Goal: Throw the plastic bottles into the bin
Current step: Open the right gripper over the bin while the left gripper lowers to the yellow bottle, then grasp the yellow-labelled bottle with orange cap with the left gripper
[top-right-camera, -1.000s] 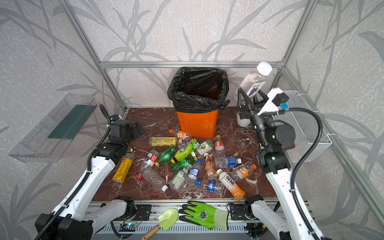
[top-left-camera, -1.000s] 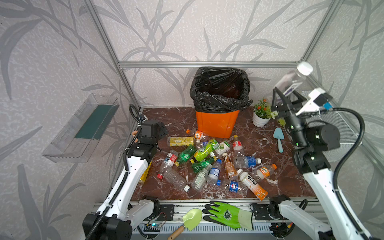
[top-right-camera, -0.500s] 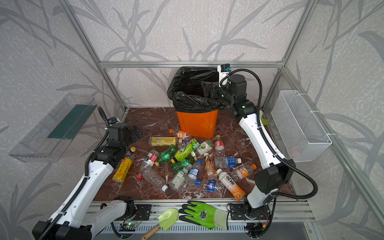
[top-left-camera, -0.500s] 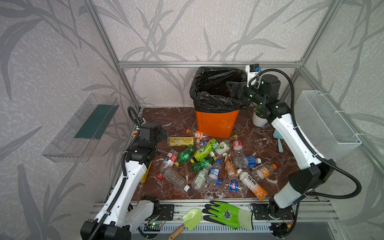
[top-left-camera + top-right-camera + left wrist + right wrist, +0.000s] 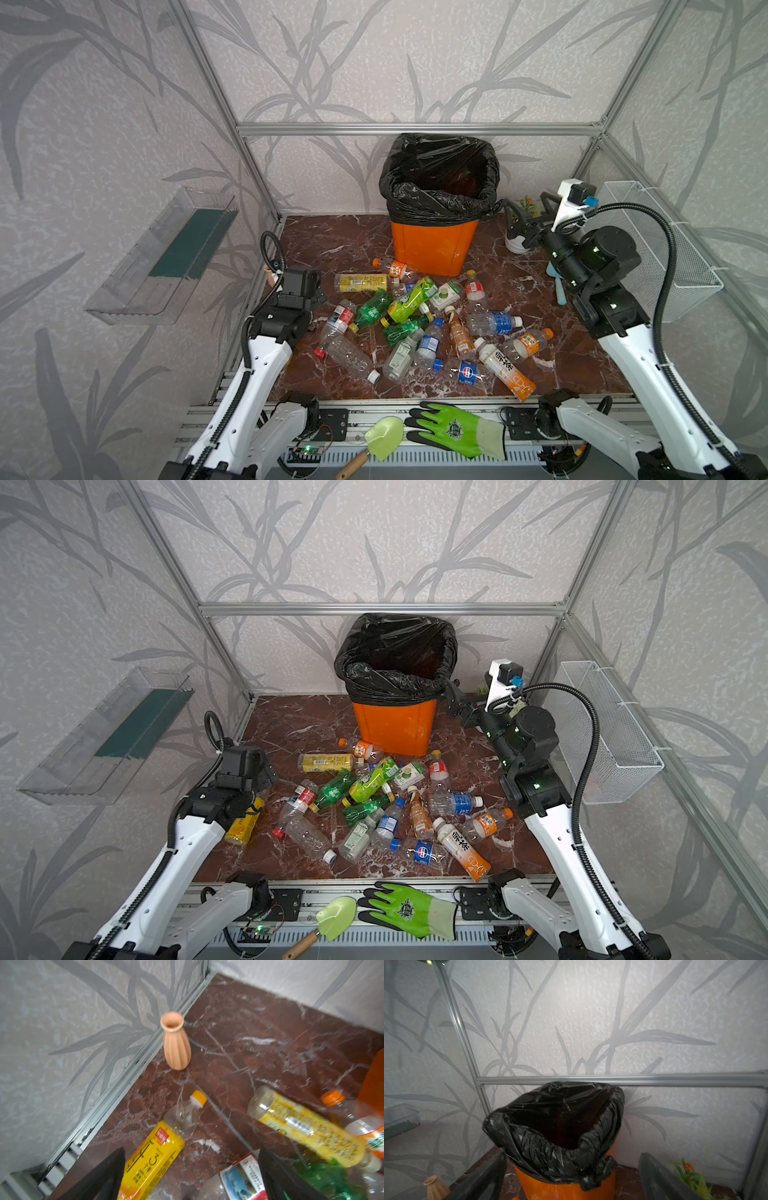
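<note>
The bin (image 5: 432,245) (image 5: 395,725) is orange with a black bag and stands at the back middle. Several plastic bottles (image 5: 415,328) (image 5: 374,804) lie in a heap on the marble floor in front of it. My right gripper (image 5: 528,212) (image 5: 573,1154) hangs open and empty just right of the bin's rim, facing the black bag (image 5: 560,1136). My left gripper (image 5: 266,775) (image 5: 192,1150) is open low over the heap's left edge. A yellow-labelled bottle (image 5: 153,1157) (image 5: 243,827) lies by one finger (image 5: 108,1174), and a red-and-blue-labelled one (image 5: 243,1178) by the other.
A terracotta vase (image 5: 176,1043) stands by the left wall. A white flower pot (image 5: 517,241) sits behind my right gripper. A wire basket (image 5: 660,249) hangs on the right wall and a clear tray (image 5: 166,257) on the left. A green glove (image 5: 457,428) and a trowel (image 5: 382,434) lie in front.
My right gripper held a white-capped bottle up high, swung over the bin and opened, and has now drawn back right of the bin, empty. The left gripper has dropped slightly toward the heap.
</note>
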{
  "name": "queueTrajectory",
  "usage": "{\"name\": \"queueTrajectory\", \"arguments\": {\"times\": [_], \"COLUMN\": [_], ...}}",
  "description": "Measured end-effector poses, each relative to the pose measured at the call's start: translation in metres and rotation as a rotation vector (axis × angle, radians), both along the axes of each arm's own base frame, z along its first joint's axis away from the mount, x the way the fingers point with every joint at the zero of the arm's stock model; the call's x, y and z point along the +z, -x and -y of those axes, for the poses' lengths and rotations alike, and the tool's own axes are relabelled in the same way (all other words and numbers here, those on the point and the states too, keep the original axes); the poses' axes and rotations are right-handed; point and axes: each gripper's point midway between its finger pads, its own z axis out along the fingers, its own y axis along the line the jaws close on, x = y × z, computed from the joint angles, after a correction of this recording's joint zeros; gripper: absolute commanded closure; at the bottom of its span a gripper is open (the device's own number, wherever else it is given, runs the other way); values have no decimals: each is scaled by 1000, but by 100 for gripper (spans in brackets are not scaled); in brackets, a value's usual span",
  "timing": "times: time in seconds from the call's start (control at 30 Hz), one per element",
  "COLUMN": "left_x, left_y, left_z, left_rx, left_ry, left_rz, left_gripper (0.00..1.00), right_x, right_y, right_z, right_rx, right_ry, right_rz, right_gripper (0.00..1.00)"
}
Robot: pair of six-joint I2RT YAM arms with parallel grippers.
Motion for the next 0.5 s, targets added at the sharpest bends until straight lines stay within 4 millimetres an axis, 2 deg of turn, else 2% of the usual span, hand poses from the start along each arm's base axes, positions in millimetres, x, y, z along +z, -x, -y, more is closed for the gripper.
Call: {"name": "queueTrajectory", "arguments": {"times": [0.1,0.17,0.23,0.3,0.43,0.5], "left_x": [-26,-39,-49,-58,-71,-78], "left_y": [12,17,20,22,23,21], "left_z": [-6,-12,-19,-25,-34,-35], "left_rx": [29,60,95,125,165,169], "left_ry": [-5,-2,8,25,48,70], "left_rz": [-110,-167,-207,-239,-284,-302], "left_gripper": [1,1,1,1,1,5], "right_x": [-65,-96,-115,-118,-108,-106], "right_y": [-16,-19,-17,-14,-11,-13], "right_z": [26,40,51,54,59,62], "right_rx": [-82,-122,-155,-163,-167,-171], "right_ry": [-19,-40,-67,-86,-121,-135], "right_rz": [-157,-232,-277,-284,-255,-247], "right_gripper": [1,1,1,1,1,1]}}
